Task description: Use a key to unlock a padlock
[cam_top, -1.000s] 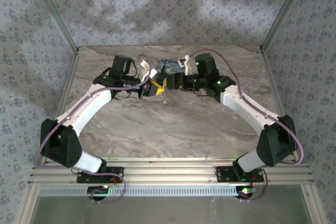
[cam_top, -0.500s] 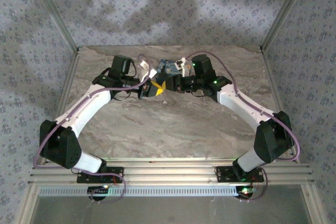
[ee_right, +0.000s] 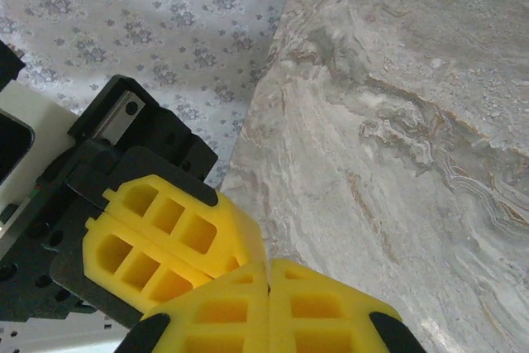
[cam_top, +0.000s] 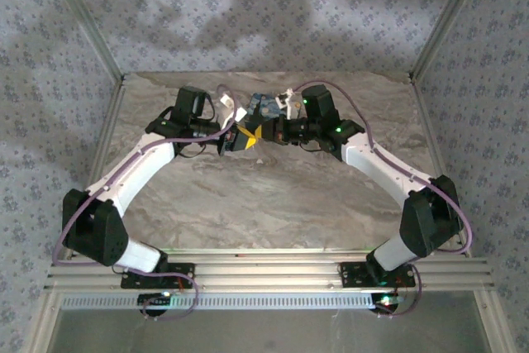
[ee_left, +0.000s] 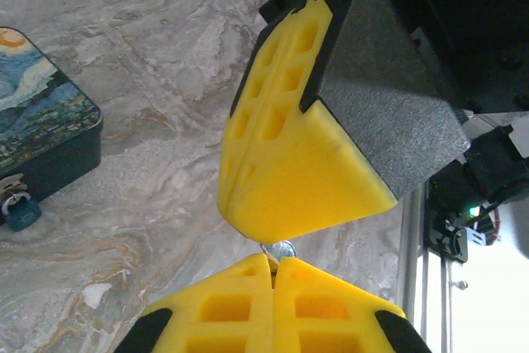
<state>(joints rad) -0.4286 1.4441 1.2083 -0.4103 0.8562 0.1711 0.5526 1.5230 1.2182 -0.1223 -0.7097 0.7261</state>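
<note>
My two grippers meet tip to tip above the table's far middle, left gripper (cam_top: 246,135) and right gripper (cam_top: 263,131). In the left wrist view my left gripper (ee_left: 273,260) is shut on a small silvery key (ee_left: 282,249) that pokes out of its yellow tips. The key's far end runs under the tip of the right gripper (ee_left: 266,234), whose yellow fingers (ee_left: 289,163) are pressed together. In the right wrist view the right gripper (ee_right: 269,267) is shut, with the left one's fingers (ee_right: 165,237) against it. A small blue padlock (ee_left: 19,209) hangs on the latch of the box (ee_left: 41,121).
The dark blue swirl-print box (cam_top: 266,105) lies flat just behind the grippers near the table's far edge. Marble-patterned tabletop (cam_top: 273,204) stretches toward the arm bases. Patterned cloth walls (cam_top: 264,14) with metal corner posts close in the back and sides.
The right gripper has closed its jaws and shifted slightly left onto the left gripper's tip. The left gripper has stayed shut and in place.
</note>
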